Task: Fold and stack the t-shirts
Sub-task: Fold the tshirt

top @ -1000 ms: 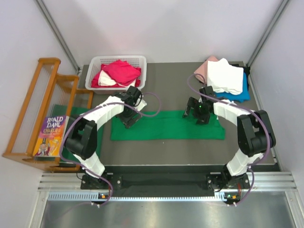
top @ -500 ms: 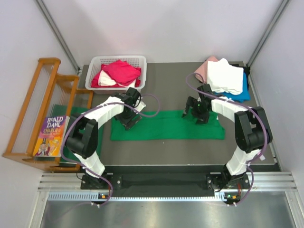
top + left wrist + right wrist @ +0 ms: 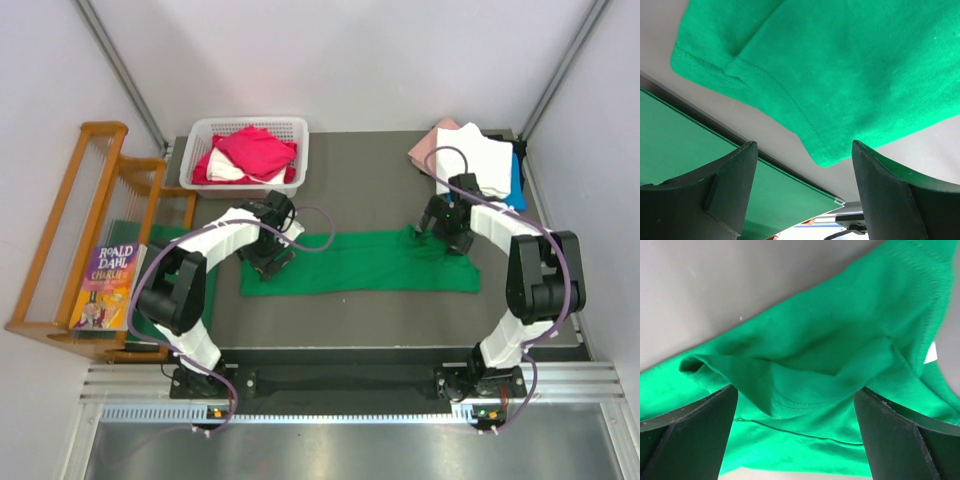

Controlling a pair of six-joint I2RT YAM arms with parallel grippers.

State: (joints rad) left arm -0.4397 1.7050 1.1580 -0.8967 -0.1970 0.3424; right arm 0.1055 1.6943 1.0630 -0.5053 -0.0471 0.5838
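The bright green t-shirt (image 3: 350, 265) lies as a long folded strip across the middle of the table, wrinkled at its right end. My left gripper (image 3: 270, 255) is open just above its left end; in the left wrist view (image 3: 805, 145) a hemmed corner of the shirt (image 3: 855, 65) lies ahead of the spread fingers. My right gripper (image 3: 437, 228) is open over the right end; in the right wrist view (image 3: 795, 390) a raised fold of green cloth (image 3: 805, 355) sits between the spread fingers, with a white label (image 3: 931, 353) at the right.
Folded pink (image 3: 432, 145), white (image 3: 472, 160) and blue (image 3: 512, 198) shirts are stacked at the back right. A white basket (image 3: 250, 122) at the back left holds a red/magenta shirt (image 3: 255, 150). A dark green mat (image 3: 690, 160), wooden rack (image 3: 80, 230) and book (image 3: 108, 285) are at the left.
My right gripper has moved right and toward the back. The green shirt has shifted slightly right and its right end has bunched up. My left gripper has barely moved.
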